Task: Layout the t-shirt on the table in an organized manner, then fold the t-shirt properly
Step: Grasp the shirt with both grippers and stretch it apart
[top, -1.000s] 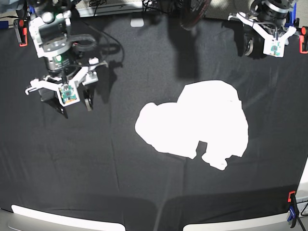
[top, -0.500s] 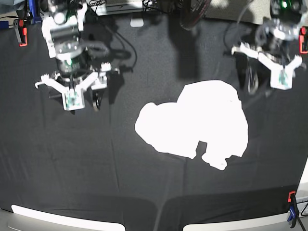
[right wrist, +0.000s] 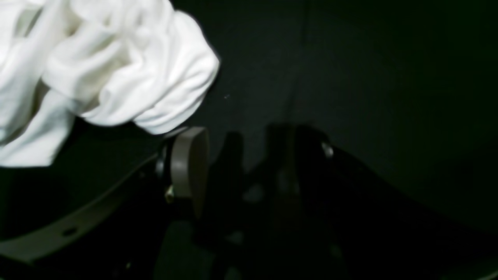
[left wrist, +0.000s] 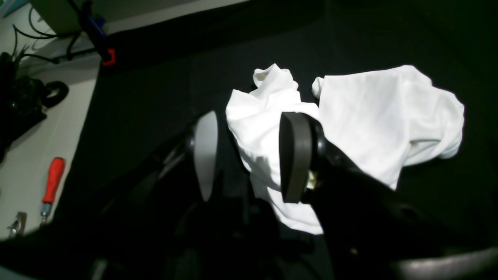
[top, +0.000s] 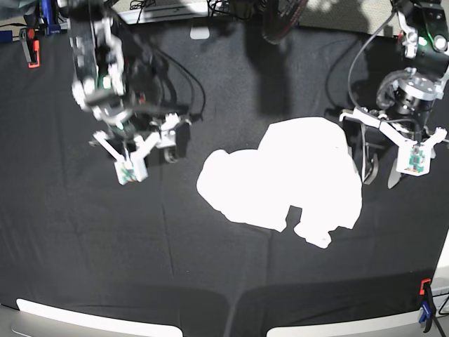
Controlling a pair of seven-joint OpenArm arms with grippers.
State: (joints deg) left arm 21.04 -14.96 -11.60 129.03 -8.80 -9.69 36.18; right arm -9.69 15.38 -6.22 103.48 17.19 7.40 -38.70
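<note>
One black-draped table (top: 84, 239), orange clamps (top: 424, 286) along its edges.

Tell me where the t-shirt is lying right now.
In the base view the t-shirt lies crumpled on the black table, right of centre, between the two arms and nearer the left pincer, which hangs open beside its right edge.

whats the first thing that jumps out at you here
The crumpled white t-shirt glares against the black table, lying bunched right of centre in the base view. Next come the two arms flanking it: the left gripper hangs open just beside the shirt's edge, and the right gripper hangs open over bare cloth on the other side, holding nothing.
</note>
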